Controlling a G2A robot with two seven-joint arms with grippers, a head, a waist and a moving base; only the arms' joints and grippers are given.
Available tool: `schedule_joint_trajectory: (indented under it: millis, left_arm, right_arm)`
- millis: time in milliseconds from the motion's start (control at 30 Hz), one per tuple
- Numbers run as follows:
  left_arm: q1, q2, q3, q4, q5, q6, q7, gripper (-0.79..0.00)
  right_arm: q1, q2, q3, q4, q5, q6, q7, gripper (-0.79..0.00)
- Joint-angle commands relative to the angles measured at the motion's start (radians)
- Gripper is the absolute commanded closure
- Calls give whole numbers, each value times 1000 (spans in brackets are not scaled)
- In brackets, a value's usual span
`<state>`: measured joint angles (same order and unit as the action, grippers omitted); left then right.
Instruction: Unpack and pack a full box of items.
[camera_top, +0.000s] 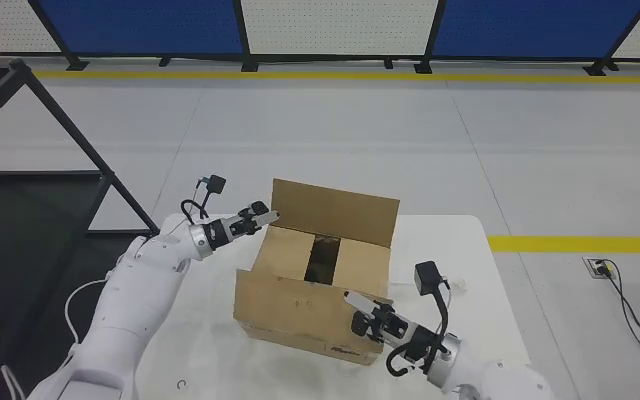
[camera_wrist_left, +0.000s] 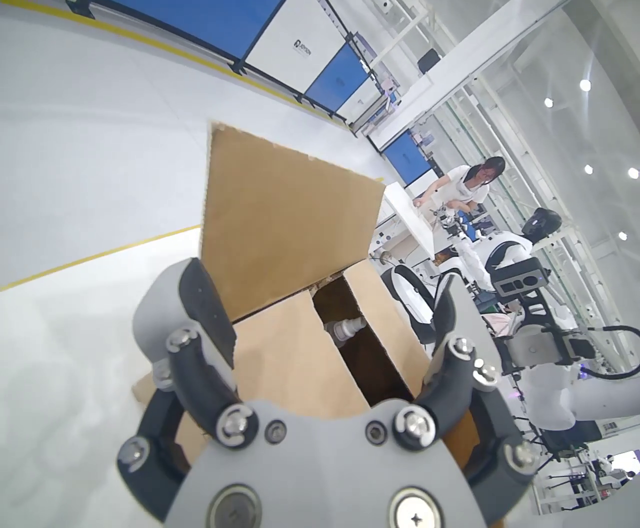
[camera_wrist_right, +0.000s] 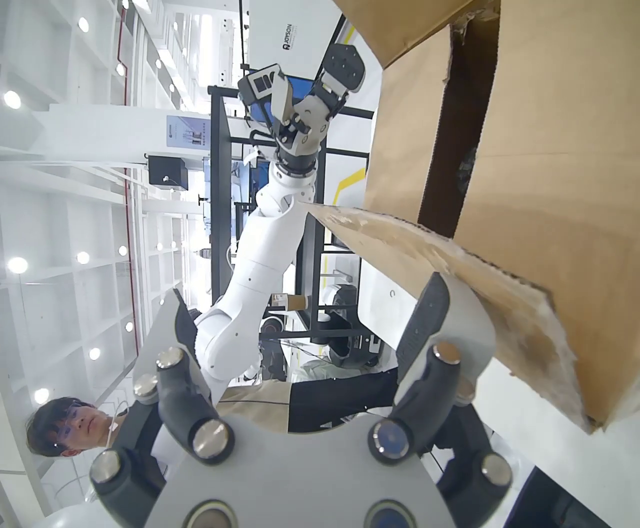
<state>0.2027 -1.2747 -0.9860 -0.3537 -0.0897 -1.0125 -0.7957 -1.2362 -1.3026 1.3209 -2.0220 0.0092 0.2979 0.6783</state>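
Observation:
A brown cardboard box (camera_top: 300, 305) stands in the middle of the white table (camera_top: 205, 335). Its back flap (camera_top: 335, 212) is upright and two top flaps lie flat with a dark gap (camera_top: 320, 260) between them. A white capped item (camera_wrist_left: 346, 327) shows inside the gap. My left gripper (camera_top: 265, 214) is open at the box's far left corner, one finger (camera_wrist_left: 205, 305) next to the upright flap (camera_wrist_left: 285, 225). My right gripper (camera_top: 358, 312) is open at the near right corner, and one finger (camera_wrist_right: 435, 310) touches the edge of the front flap (camera_wrist_right: 450, 270).
A black metal frame (camera_top: 60, 130) stands off the table's left side. A small ring (camera_top: 181, 384) lies near the table's front left. Bare tabletop shows to the right of the box (camera_top: 470, 260).

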Motion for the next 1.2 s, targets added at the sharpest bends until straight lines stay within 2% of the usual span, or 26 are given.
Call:
schedule_joint_trajectory:
  millis: [0,167,367,533,900,1167]
  left_arm:
    - [3,6,-10,5,-1,7,27,-785]
    - [-10,8,-30,24,-24,114,95,-785]
    - [-26,-4,-11,26,5,153,82,-785]
    - [-38,-25,19,32,40,148,81,-785]
    - [-69,-70,85,77,186,145,227,-785]
    - [-77,-92,97,100,191,115,212,-785]
  right_arm:
    - [14,-1,-17,16,-3,3,-12,-785]
    - [32,-2,-45,34,0,5,-23,-785]
    - [18,2,-54,17,-3,7,-28,-785]
    - [-6,7,-51,-6,-15,13,-33,-785]
    - [-46,18,-43,-41,-25,25,-32,-785]
    - [-67,25,-34,-63,-27,30,-35,-785]
